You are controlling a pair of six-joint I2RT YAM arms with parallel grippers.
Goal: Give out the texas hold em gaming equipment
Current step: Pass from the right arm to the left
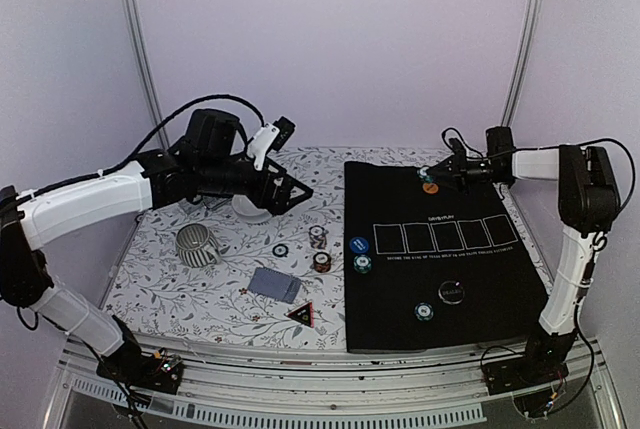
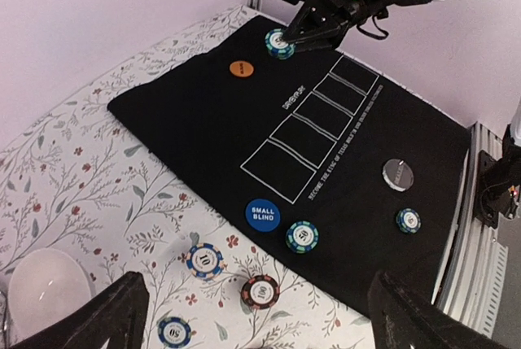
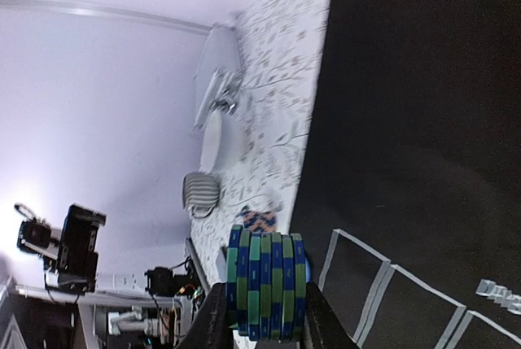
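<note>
Close in the right wrist camera, a stack of poker chips (image 3: 267, 284) with blue and green striped edges sits clamped between the two fingers (image 3: 213, 320) of the right gripper (image 1: 436, 175). The jaws are closed on the stack's flat faces. Seen from the left wrist, this stack hangs at the far corner of the black felt mat (image 1: 440, 334); whether it touches the felt I cannot tell. An orange chip (image 2: 241, 68) lies flat on the mat just beside it.

The left gripper (image 1: 298, 192) hovers above the floral tablecloth (image 1: 170, 289) with its jaws wide apart and nothing between them, close to the white bowl (image 2: 45, 292).

Along the mat's left edge lie the blue SMALL BLIND button (image 2: 262, 214) and, just beside it, a green chip (image 2: 301, 237). Towards the near edge, the round dealer disc (image 2: 398, 174) and a teal chip (image 2: 409, 220) rest near each other.

On the cloth, left of the mat, lie a blue-and-white chip (image 2: 204, 260), a red-brown chip (image 2: 260, 290) and a blue chip (image 2: 174, 332), each apart from the others. Nearer the arm bases, grey-blue playing cards (image 1: 274, 283) lie face down, with a small triangular marker (image 1: 301, 314) beside them. A striped mug (image 1: 198, 245) stands upright further left.
</note>
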